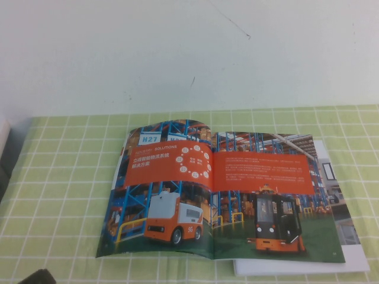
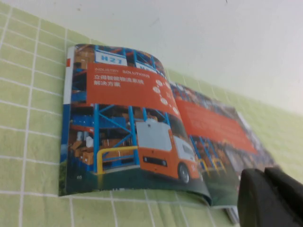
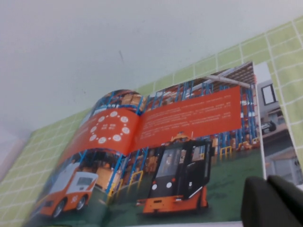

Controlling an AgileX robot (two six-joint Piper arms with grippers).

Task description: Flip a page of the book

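High view: the book [image 1: 219, 192] lies open on the table [image 1: 59, 177], on a green checked cloth [image 1: 53, 207]. The page [image 1: 275, 198] to turn is the half right of the book's spine, with the forklift [image 1: 273, 228]. A white booklet [image 1: 343, 236] sits under the book's right edge. Neither gripper appears here, apart from a dark shape at the near edge, left of the book.

Left wrist view: the left gripper [image 2: 272, 198] hovers left of the book, well away from the spine, holding nothing; whether it is open I cannot tell. "H27" and "INDUSTRY SOLUTIONS" are readable on the leaf left of the spine.

Right wrist view: the right gripper [image 3: 274, 201] hangs clear of the book, empty, its opening hidden.

Likely risks: the glossy page may slip from the grip, or the gripper may catch the booklet beneath and drag both, or crease the thin page.
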